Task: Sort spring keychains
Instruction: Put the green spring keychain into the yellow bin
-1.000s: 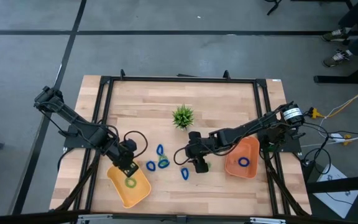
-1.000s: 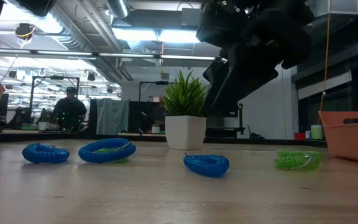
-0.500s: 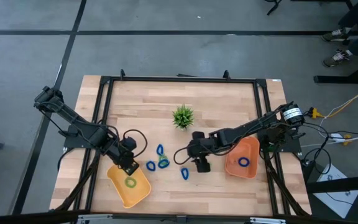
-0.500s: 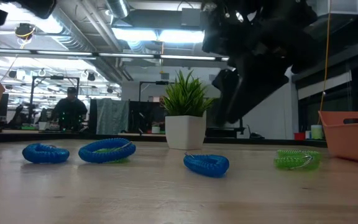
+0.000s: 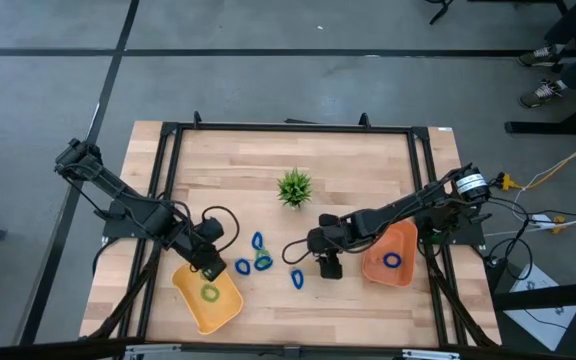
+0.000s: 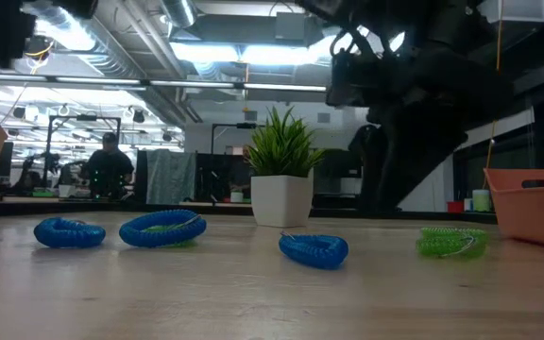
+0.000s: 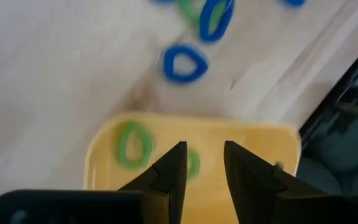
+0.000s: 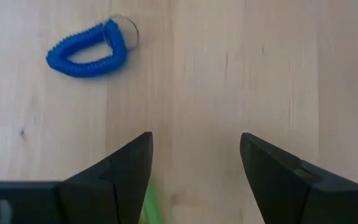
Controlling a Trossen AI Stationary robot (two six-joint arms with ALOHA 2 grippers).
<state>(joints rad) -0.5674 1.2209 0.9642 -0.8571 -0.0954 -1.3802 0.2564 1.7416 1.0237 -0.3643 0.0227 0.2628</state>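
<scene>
A light green coiled spring keychain (image 5: 210,294) now lies loose in the yellow plastic tray (image 5: 228,310) at the worktop's (image 5: 368,160) near left; a second ago it hung in the left gripper (image 5: 211,263) above that tray. That gripper has let go, its jaws parted and empty, and has drawn back over the tray's inner edge, so I judge one green is sorted. Bright blue coiled keychains (image 5: 242,267) remain on the bare wood nearby, one blue lies in the orange tray (image 5: 400,236) on the right, and another (image 8: 87,51) sits ahead of the right gripper (image 5: 327,266). That one has come down with jaws spread wide over a green ring (image 6: 452,242), nothing grasped.
</scene>
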